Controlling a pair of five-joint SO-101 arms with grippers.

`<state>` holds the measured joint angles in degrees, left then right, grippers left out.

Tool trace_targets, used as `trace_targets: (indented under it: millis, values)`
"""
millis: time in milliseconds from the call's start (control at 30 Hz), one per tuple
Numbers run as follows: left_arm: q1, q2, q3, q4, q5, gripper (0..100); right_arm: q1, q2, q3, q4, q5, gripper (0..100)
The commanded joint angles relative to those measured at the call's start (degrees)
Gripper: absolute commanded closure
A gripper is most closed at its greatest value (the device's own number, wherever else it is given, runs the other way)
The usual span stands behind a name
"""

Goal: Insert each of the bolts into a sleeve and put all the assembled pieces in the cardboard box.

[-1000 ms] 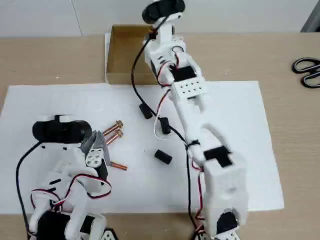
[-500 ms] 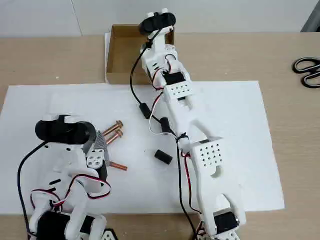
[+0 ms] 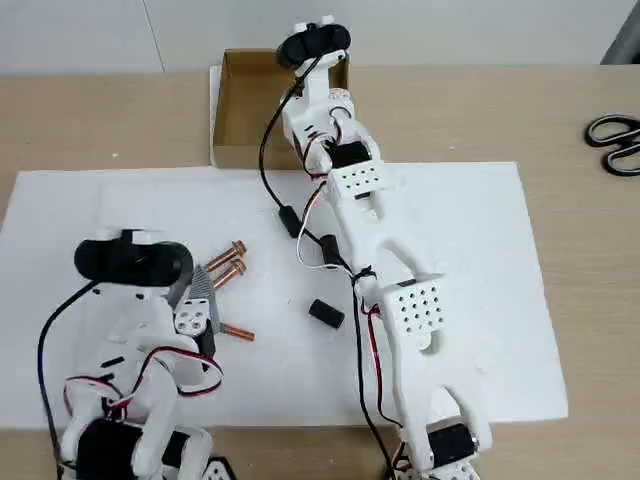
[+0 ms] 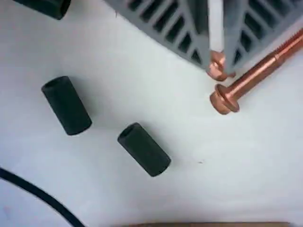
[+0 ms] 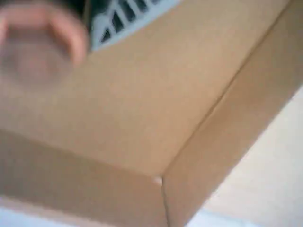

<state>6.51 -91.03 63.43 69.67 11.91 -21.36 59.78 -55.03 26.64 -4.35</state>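
The cardboard box (image 3: pixel 240 156) stands at the table's far side. My right gripper (image 3: pixel 308 68) hangs over its right part, shut on an assembled piece whose blurred copper bolt head (image 5: pixel 38 40) sits beside a grey finger (image 5: pixel 128 19) above the box floor (image 5: pixel 142 109). Three copper bolts lie on the white paper: two side by side (image 3: pixel 228 262) and one apart (image 3: pixel 238 332). Three black sleeves (image 3: pixel 292 220) (image 3: pixel 328 250) (image 3: pixel 326 314) lie nearby. My left gripper (image 4: pixel 216 52) hovers over the pair of bolts (image 4: pixel 255 75), fingers nearly together, holding nothing. Two sleeves (image 4: pixel 66 105) (image 4: pixel 144 149) lie beyond it.
A white paper sheet (image 3: pixel 480 250) covers the middle of the wooden table. Black scissors (image 3: pixel 615 140) lie at the far right edge. The right arm's black cable (image 3: pixel 270 170) trails across the paper past the sleeves.
The right arm has moved left and lower into the box with its piece, mostly in the first half second. The left arm has shifted only slightly.
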Motion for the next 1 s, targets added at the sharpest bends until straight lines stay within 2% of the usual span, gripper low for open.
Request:
trace_targets:
  millis: [0,233,467,633,767,967]
  values:
    - [-0.1,-0.3,-0.3,-1.2,-0.3,99,0.2,-2.1,-4.2,1.1,0.7,80.8]
    - [-0.5,-0.3,-0.3,-1.2,-0.2,99,0.2,-2.2,-11.3,4.8,0.5,80.8]
    - [-8.0,-0.3,-0.5,-1.3,-0.3,99,-0.7,-1.7,-31.6,29.1,0.4,80.8]
    - [-9.4,-0.3,-0.5,-1.3,0.1,99,-0.7,-1.9,-41.3,45.8,0.3,80.8]
    - [-9.3,-0.3,-0.5,-1.4,0.1,99,-0.7,-2.2,-41.3,53.8,0.0,80.8]
    - [-9.3,-0.3,-0.6,-2.2,3.8,99,-3.1,-8.4,-41.1,68.4,-5.1,80.6]
